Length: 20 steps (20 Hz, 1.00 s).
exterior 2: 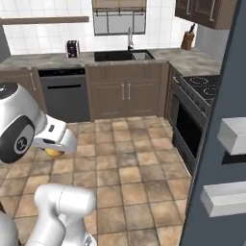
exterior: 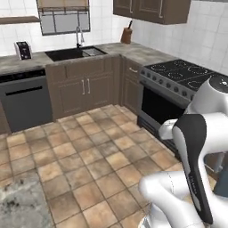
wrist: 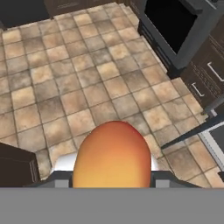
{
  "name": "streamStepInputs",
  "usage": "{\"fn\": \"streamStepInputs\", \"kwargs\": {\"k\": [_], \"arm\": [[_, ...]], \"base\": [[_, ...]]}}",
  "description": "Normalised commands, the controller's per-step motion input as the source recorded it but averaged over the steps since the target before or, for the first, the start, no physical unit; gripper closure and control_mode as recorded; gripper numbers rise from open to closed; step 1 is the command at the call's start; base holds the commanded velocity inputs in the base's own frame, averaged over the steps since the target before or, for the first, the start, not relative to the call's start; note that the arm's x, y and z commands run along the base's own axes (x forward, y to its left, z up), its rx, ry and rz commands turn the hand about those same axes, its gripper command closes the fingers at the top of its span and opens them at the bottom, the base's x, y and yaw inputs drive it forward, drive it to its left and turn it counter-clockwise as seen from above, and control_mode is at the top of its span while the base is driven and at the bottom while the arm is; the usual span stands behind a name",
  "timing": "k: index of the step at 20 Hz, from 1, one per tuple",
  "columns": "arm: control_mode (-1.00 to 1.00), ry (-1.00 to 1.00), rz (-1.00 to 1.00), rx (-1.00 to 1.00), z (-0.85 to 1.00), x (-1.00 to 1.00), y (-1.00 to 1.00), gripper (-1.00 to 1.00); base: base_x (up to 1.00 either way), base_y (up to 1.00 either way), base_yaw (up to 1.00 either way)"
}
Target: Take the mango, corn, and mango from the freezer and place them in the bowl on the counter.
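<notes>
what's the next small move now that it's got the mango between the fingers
Probably keep the grip and carry the mango on toward the counter with the bowl, neither of which shows here. In the hand view the orange-yellow fruit sits between the fingers, high over the tiled floor, so releasing now would drop it. The freezer door stands open at the right of the right base view, so the swing should stay clear of it.

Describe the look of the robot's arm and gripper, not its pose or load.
The arm is glossy white with rounded, tube-like links and dark grey to black joint sections and end caps. One round cap bears a small pale mark. No loose cables show. The gripper has small dark finger tips.
</notes>
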Motion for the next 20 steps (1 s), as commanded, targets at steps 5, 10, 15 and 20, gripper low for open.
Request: {"fn": "streamStepInputs", "kwargs": {"k": [5, 10, 15, 20], "arm": [[1.0, 0.0, 0.0, 0.0, 0.0, 0.0, 0.0, 1.0], [1.0, 0.0, 0.0, 0.0, 0.0, 0.0, 0.0, 1.0], [1.0, 0.0, 0.0, 0.0, 0.0, 0.0, 0.0, 1.0], [1.0, 0.0, 0.0, 0.0, 0.0, 0.0, 0.0, 1.0]], "base": [[1.0, 0.65, -0.05], [1.0, 0.13, -0.16], [0.99, 0.0, -0.33], [0.79, 0.0, -0.58]]}}
